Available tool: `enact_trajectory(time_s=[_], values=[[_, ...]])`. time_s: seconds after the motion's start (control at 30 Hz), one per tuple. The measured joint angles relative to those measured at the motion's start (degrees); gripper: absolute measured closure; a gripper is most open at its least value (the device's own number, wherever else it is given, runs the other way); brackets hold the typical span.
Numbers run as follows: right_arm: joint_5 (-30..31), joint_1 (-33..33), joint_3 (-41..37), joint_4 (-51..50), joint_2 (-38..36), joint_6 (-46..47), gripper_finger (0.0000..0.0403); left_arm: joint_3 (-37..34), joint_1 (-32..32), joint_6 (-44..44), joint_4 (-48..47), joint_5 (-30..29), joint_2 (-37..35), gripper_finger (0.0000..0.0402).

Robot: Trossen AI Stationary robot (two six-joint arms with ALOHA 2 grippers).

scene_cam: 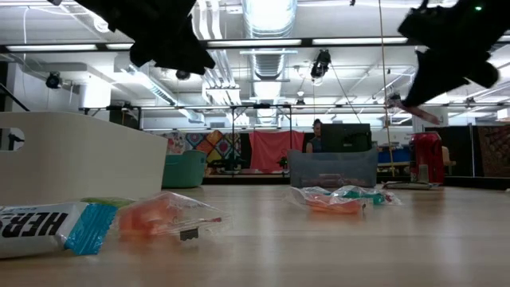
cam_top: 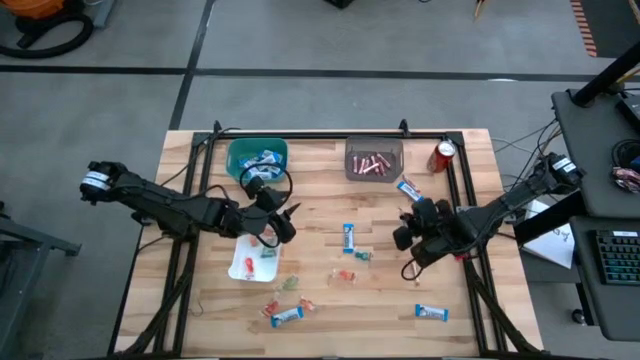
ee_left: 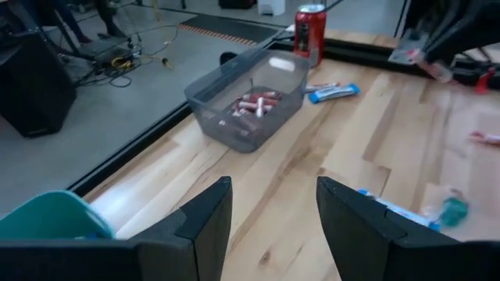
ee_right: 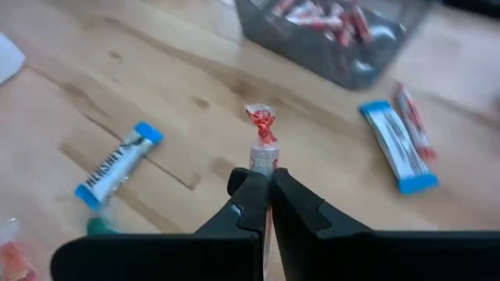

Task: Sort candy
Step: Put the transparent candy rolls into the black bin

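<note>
Right gripper [ee_right: 264,186], jaws clamped on a slim pink stick candy [ee_right: 263,140], held above mid-table; carry toward twelve o'clock to the grey bin [ee_right: 328,43] of like sticks, release low over its centre; left gripper [ee_left: 273,211] open, idle.

Pale wood-plank table [cam_top: 330,300], smoky clear plastic bin [cam_top: 374,160], glossy crinkled candy [cam_top: 349,237] wrappers.

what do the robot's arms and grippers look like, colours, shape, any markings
Both arms are black and jointed, each with a white band near the shoulder end. The left gripper has two broad, flat matte-black fingers with angular tips. The right gripper has the same dark, wedge-shaped fingers. Black cables loop beside the left wrist.
</note>
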Motion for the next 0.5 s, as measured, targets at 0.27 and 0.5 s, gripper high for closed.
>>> enact_trajectory(time_s=[0.27,0.5], values=[[-1.5,-10.0,0.4,17.2,0.0,-25.4,0.0391,0.0,-0.7,-0.1,3.0,2.4,0.0,0.0231],[-13.3,-23.0,0.4,31.4,0.0,-45.0,0.0390,0.0,-1.1,-0.2,4.1,2.5,0.0,0.0231]])
